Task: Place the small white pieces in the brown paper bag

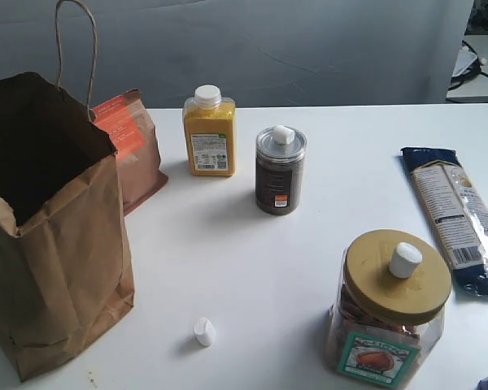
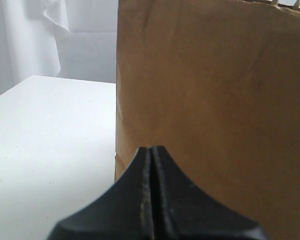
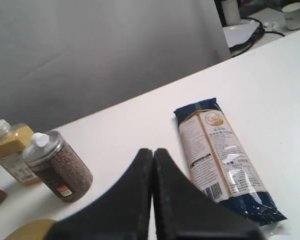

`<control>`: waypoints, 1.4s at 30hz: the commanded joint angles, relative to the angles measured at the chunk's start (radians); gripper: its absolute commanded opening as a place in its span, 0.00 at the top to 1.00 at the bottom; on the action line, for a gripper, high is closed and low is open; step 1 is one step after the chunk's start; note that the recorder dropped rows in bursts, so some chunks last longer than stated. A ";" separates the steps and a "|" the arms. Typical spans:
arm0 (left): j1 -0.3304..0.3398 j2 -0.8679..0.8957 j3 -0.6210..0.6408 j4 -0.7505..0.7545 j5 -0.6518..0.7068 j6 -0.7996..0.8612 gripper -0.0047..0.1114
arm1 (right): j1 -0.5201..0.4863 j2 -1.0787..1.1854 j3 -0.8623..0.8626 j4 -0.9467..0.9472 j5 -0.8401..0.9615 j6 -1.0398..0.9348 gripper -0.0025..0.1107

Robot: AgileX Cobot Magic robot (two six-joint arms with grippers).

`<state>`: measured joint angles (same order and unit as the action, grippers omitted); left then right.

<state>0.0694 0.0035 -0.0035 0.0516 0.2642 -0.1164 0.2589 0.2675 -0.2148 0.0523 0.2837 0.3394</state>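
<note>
1. The left end effector point(image 2: 151, 149) has its two black fingers pressed together with nothing between them. The brown wall of the bag point(image 2: 215, 100) stands just beyond the tips; I cannot tell whether they touch it.
2. The right end effector point(image 3: 153, 150) is also closed on nothing, over the white counter point(image 3: 140, 125). The pasta pack point(image 3: 225, 160) lies flat beyond its tips.
3. In the exterior view, the loose piece point(image 1: 204, 331) sits at 6 o'clock, alone on the bare counter. The bag's base is at its 9 o'clock, near but apart.
4. The jar point(image 1: 382, 341) stands at 5 o'clock under a wide yellow lid point(image 1: 374, 284). The jar piece point(image 1: 405, 260) stands upright on that lid, just off its centre toward 12 o'clock.
5. The bag fills 8 o'clock, upright with its mouth open. Its inside is dark, so I cannot tell what it holds. A cord handle point(image 1: 59, 41) rises from the far rim.
6. The pasta pack lies at 3 o'clock, running near to far on the counter.
7. The can point(image 1: 280, 175) stands just past the centre toward 12 o'clock. The can piece point(image 1: 283, 135) rests on its top.
8. The yellow bottle point(image 1: 209, 134), white-capped, stands at the can's 10 o'clock.
9. The pouch point(image 1: 134, 146), with an orange label, stands at 10 o'clock of the view, just beside the bag's far side.
</note>
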 commanded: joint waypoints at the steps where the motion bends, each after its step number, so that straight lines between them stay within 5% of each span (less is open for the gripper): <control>1: -0.004 -0.003 0.004 -0.008 -0.003 -0.004 0.96 | 0.021 0.170 -0.186 -0.090 0.188 -0.004 0.98; 6: -0.004 -0.003 0.004 -0.008 -0.003 -0.004 0.96 | 0.171 0.346 -0.375 -0.121 0.422 -0.025 0.98; 11: -0.004 -0.003 0.004 -0.008 -0.003 -0.004 0.96 | 0.422 0.573 -0.582 -0.149 0.694 -0.025 0.98; 13: -0.004 -0.003 0.004 -0.008 -0.003 -0.004 0.96 | 0.504 0.659 -0.644 -0.138 0.752 -0.025 0.91; 16: -0.004 -0.003 0.004 -0.008 -0.003 -0.004 0.96 | 0.595 0.772 -0.697 -0.105 0.774 -0.010 0.59; 19: -0.004 -0.003 0.004 -0.008 -0.003 -0.004 0.96 | 0.635 0.827 -0.701 -0.108 0.749 0.032 0.43; 29: -0.004 -0.003 0.004 -0.008 -0.003 -0.004 0.96 | 0.642 0.952 -0.701 -0.151 0.669 0.057 0.50; 42: -0.004 -0.003 0.004 -0.008 -0.003 -0.004 0.96 | 0.638 0.993 -0.705 -0.166 0.669 0.059 0.87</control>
<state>0.0694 0.0035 -0.0035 0.0516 0.2642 -0.1164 0.8964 1.2609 -0.9095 -0.1003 0.9565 0.3944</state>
